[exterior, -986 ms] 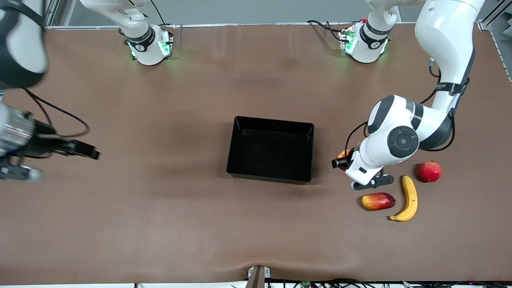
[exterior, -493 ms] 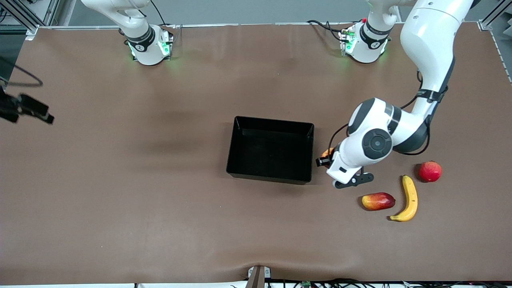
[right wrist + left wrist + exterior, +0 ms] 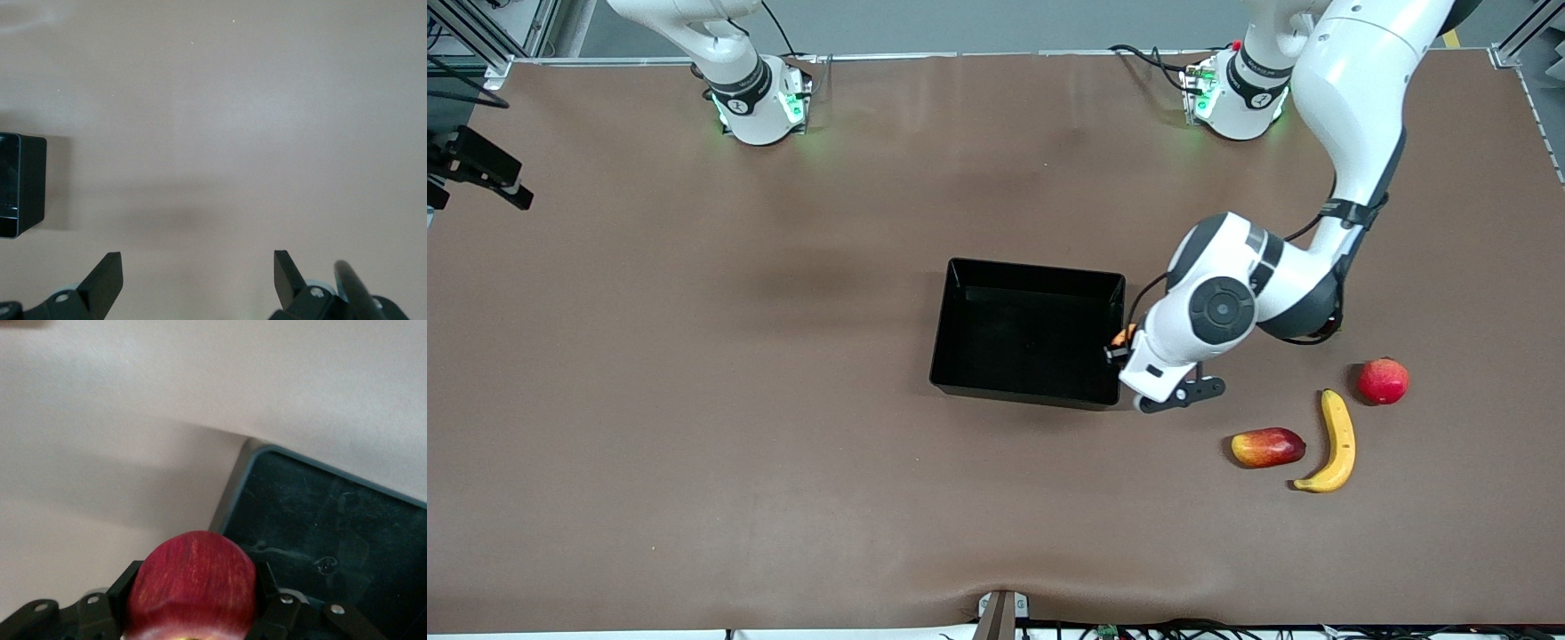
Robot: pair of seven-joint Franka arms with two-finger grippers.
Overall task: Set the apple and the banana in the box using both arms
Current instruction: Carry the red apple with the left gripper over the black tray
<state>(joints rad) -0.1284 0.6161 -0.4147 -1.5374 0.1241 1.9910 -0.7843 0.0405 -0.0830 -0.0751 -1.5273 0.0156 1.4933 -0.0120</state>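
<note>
Here the left pincer (image 3: 1123, 347) is clenched on the apple (image 3: 192, 587), over the rim of the box (image 3: 951, 329) at its left-arm end. The banana (image 3: 1336, 442) lies on the worktop (image 3: 738, 444) toward the left arm's end, between a red-and-yellow mango-like fruit (image 3: 1267, 446) and a round red fruit (image 3: 1383, 380). The right pincer (image 3: 199, 280) hangs released over bare worktop, well apart from the box.

left pincer (image 3: 1122, 342) over box (image 3: 960, 338) rim
</note>
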